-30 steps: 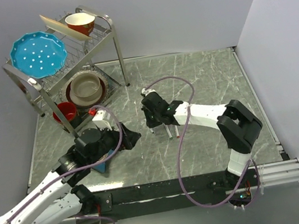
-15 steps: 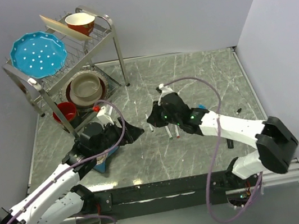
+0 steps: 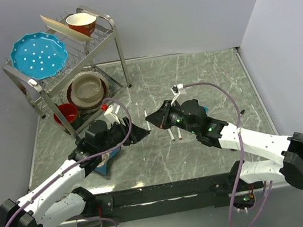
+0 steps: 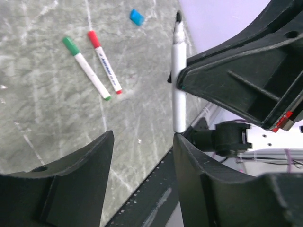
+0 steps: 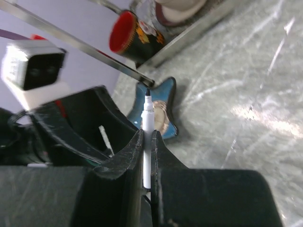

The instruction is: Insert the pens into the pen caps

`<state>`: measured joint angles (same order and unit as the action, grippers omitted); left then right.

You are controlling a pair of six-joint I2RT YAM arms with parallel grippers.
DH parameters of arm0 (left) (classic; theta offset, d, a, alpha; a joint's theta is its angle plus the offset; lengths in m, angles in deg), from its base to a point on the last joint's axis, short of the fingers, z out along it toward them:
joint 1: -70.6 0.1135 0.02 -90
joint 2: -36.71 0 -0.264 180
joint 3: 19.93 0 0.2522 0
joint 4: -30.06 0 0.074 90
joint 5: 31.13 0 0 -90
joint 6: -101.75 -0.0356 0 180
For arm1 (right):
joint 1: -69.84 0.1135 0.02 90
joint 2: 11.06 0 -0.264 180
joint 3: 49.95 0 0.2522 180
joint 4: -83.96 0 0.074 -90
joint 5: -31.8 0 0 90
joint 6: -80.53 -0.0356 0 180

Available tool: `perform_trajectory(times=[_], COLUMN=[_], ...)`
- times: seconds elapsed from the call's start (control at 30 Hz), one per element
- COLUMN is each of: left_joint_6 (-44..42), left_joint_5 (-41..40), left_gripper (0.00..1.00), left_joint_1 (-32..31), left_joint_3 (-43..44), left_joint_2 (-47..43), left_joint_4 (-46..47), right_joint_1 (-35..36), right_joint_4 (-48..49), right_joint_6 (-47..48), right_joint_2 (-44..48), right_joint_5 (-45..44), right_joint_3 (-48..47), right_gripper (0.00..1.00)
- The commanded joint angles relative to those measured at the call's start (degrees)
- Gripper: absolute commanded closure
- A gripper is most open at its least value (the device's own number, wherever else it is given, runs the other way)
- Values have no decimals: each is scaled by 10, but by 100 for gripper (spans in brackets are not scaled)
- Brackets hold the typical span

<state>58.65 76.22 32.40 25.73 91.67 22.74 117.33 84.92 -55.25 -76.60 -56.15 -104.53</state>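
I pinch the white pen (image 5: 147, 116) in my right claw (image 5: 147, 142), the two fingers pressed tight on its barrel. Its bare black tip sticks out past them. My right claw holds it above the desk (image 4: 38, 104), just in front of my left claw (image 4: 143, 137).

My left claw is spread, and I see nothing between its fingers. The pen's blunt end comes down to the tip of one of those fingers. I cannot tell whether it touches.

Beyond the held pen, a green pen (image 4: 87, 68) and a red pen (image 4: 105, 61) lie flat on the desk. They are side by side and nearly parallel, close but apart. Each shows its colour at both ends. A blue cap (image 4: 137, 16) lies alone a little farther off.

Under my left arm a blue star-shaped thing (image 5: 165, 120) sits on the desk. Behind it, at the desk's far left corner, is a wire rack (image 3: 80, 47). A blue plate (image 3: 38, 53) lies on its upper shelf and a red cup (image 5: 125, 33) stands at its foot.
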Motion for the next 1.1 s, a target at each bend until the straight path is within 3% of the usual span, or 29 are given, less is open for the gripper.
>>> perform_trajectory(times=[0.0,0.3,0.63,0.9,1.07], left_joint_6=[16,21,3,-5,-2], left_joint_5=[30,51,59,75,81], left_gripper=[43,42,24,23,31], left_joint_1=[3,3,3,3,3], left_joint_3=[30,32,5,18,29], left_joint_2=[8,11,-34,-47,-28], left_joint_4=[56,59,52,60,77], right_joint_1=[15,29,29,29,35], right_joint_4=[51,50,23,35,53], right_joint_6=[-14,-10,12,7,-6], right_joint_2=[21,37,59,61,63], right_joint_5=[-8,-41,-78,-68,-51], right_joint_3=[7,18,7,10,15], right_gripper=[100,100,100,100,100])
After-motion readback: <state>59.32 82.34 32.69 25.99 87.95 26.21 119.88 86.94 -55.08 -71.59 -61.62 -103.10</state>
